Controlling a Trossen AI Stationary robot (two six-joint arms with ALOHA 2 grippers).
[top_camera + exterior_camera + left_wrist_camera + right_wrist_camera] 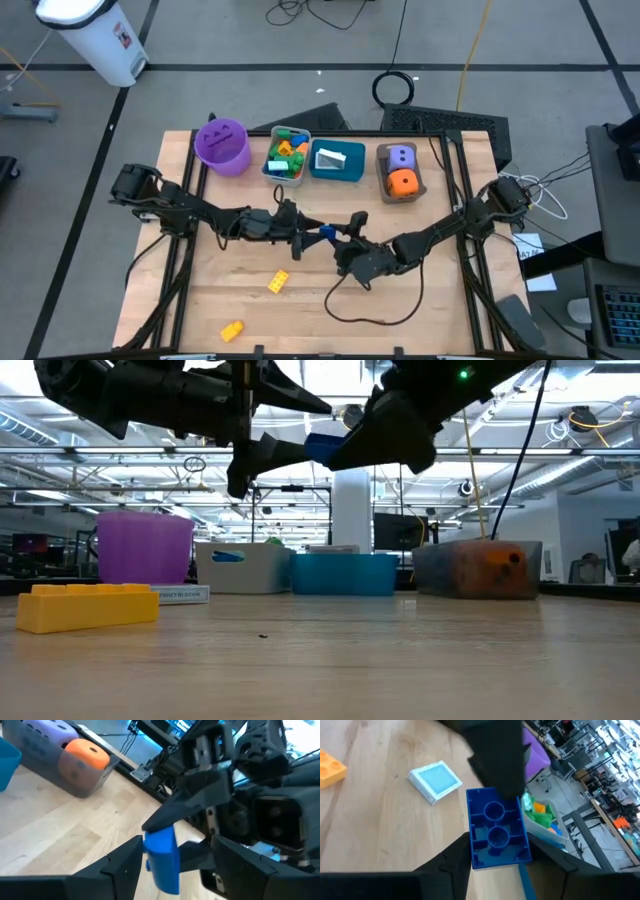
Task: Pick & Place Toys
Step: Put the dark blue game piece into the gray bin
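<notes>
Blue brick (497, 836) aloft over mid-bench (430, 300), held by the right claw only. Right claw (496, 851) part open, fingers pressed on the brick's two long sides; hollow underside with two round tubes facing the right wrist camera. Left claw (159, 851) also part open, not yet closed on the same brick (162, 860) from the opposite end. Looks like a hand-over in mid-air; the right claw carries the load.

Landmark: grey bin (287, 156) of mixed bricks at the bench's far edge.
- Blue brick (327, 234): nearer the robot than the grey bin, slightly toward the right arm's side, well apart.
- Yellow brick (279, 282): on the bench, nearer still.
- Orange brick (232, 330): nearest the robot's edge, well apart from the grey bin.
- White/blue card: seen lying flat on the bench in the right wrist view (435, 781).
- Orange die (402, 182): in the brown bin, well to the right-arm side of the grey bin.

Handling, judged:
- Hard moulded plastic, light, stiff, not fragile.
- Smooth walls, likely slippery; could twist if pinched near a corner.
- Best hold: flat on two opposite side walls, centred, clear of studs.
- Release only once the other claw sits square.
</notes>
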